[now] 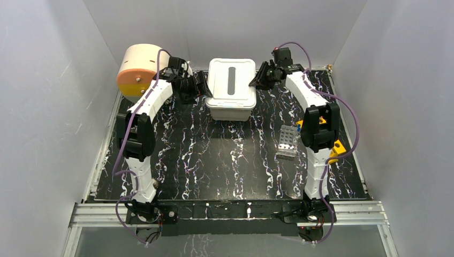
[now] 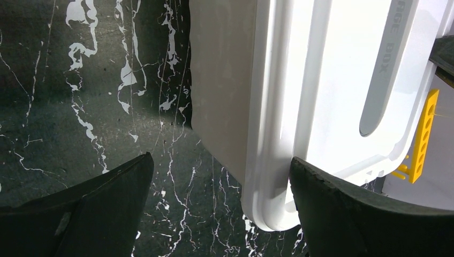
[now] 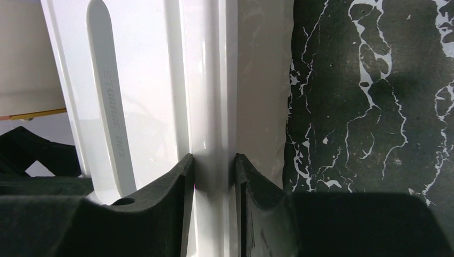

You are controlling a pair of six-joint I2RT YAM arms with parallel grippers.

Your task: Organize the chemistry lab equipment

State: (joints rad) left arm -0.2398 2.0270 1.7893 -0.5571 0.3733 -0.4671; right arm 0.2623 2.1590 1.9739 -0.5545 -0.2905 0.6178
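A white storage box (image 1: pixel 231 88) with its lid on stands at the back middle of the table. My left gripper (image 1: pixel 205 85) is open at the box's left side; in the left wrist view (image 2: pixel 222 166) the lid's rim (image 2: pixel 273 134) lies between the wide-apart fingers, touching the right-hand one. My right gripper (image 1: pixel 256 80) is shut on the lid's right rim (image 3: pixel 214 107), fingers pressed on both sides of it (image 3: pixel 214 160). The grey holed metal rack (image 1: pixel 287 142) lies on the mat right of centre. The yellow tube rack (image 1: pixel 337 151) is partly hidden behind my right arm. A small beige item is in view beside my left arm's base.
The big beige-and-orange drum (image 1: pixel 136 69) stands at the back left, close behind my left arm. The black marbled mat (image 1: pixel 214 160) covers the table. Grey walls enclose three sides. The yellow rack also shows past the box in the left wrist view (image 2: pixel 420 139).
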